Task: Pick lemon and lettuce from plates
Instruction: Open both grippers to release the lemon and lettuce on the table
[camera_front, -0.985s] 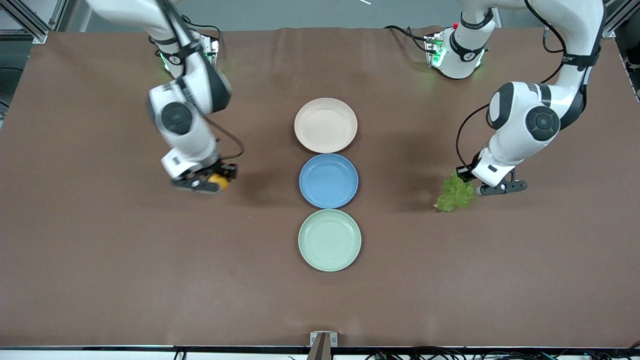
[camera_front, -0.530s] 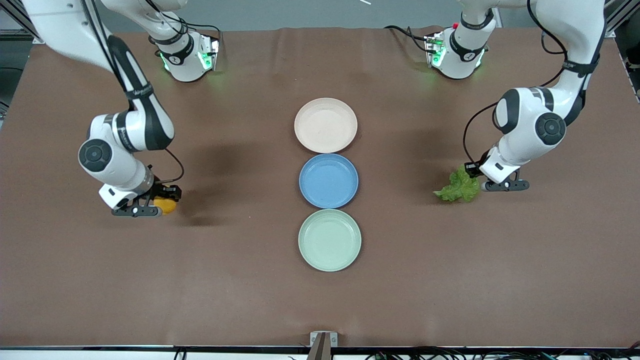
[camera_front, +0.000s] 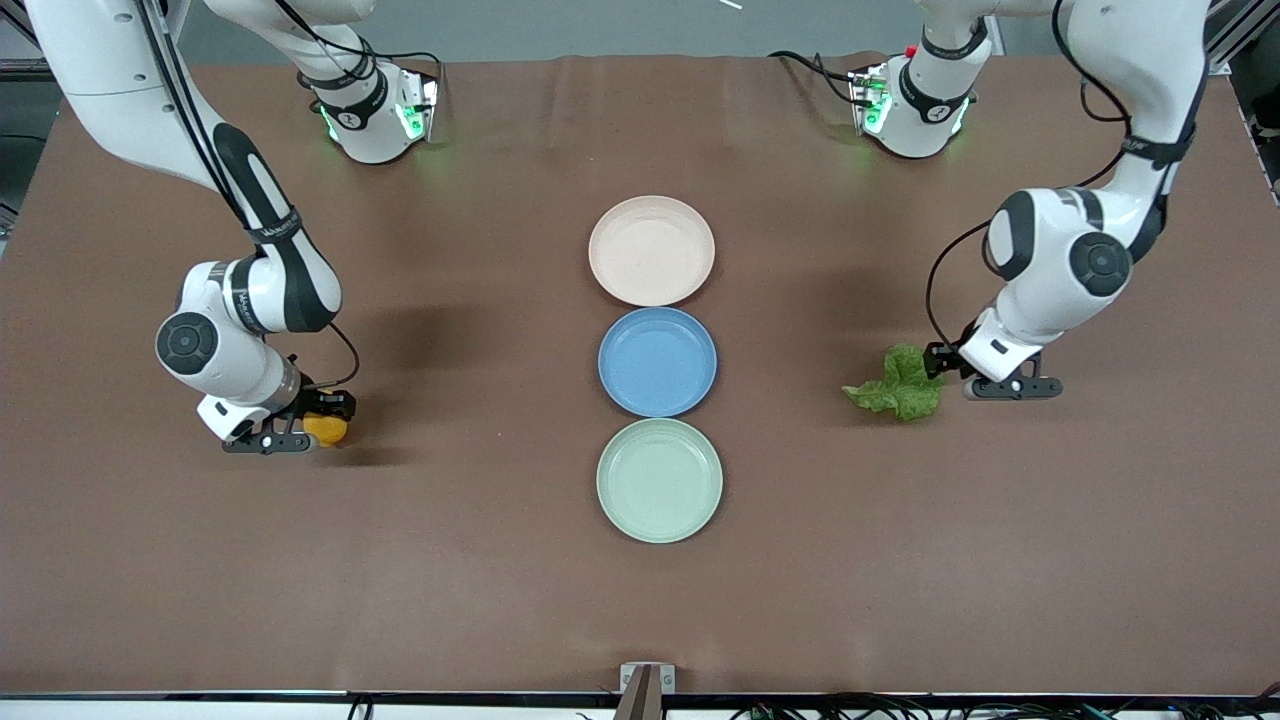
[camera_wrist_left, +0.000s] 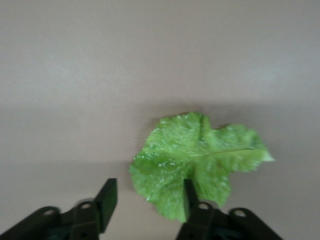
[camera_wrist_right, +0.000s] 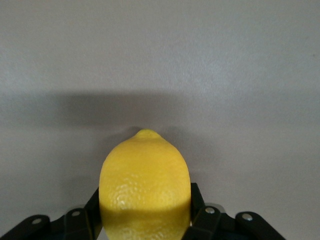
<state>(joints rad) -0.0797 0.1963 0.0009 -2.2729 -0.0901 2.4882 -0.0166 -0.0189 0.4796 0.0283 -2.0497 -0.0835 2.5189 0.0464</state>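
Observation:
The lemon (camera_front: 326, 429) is held in my right gripper (camera_front: 305, 428), low over the bare table toward the right arm's end; it fills the lower middle of the right wrist view (camera_wrist_right: 145, 190), with my right gripper (camera_wrist_right: 145, 202) shut on its sides. The lettuce (camera_front: 898, 384) lies flat on the table toward the left arm's end. My left gripper (camera_front: 975, 374) is open just beside it. In the left wrist view the lettuce (camera_wrist_left: 200, 160) lies by one finger of my left gripper (camera_wrist_left: 147, 195). The beige plate (camera_front: 651, 250) and the mint plate (camera_front: 659, 480) are bare.
A blue plate (camera_front: 657, 361) sits between the beige and mint plates in a row down the table's middle. The brown table (camera_front: 480, 560) stretches wide around both grippers. Both arm bases stand at the table's edge farthest from the front camera.
My right gripper carried the lemon away from the plates toward the right arm's end and lower. My left gripper sank toward the table; the lettuce went from hanging to lying flat.

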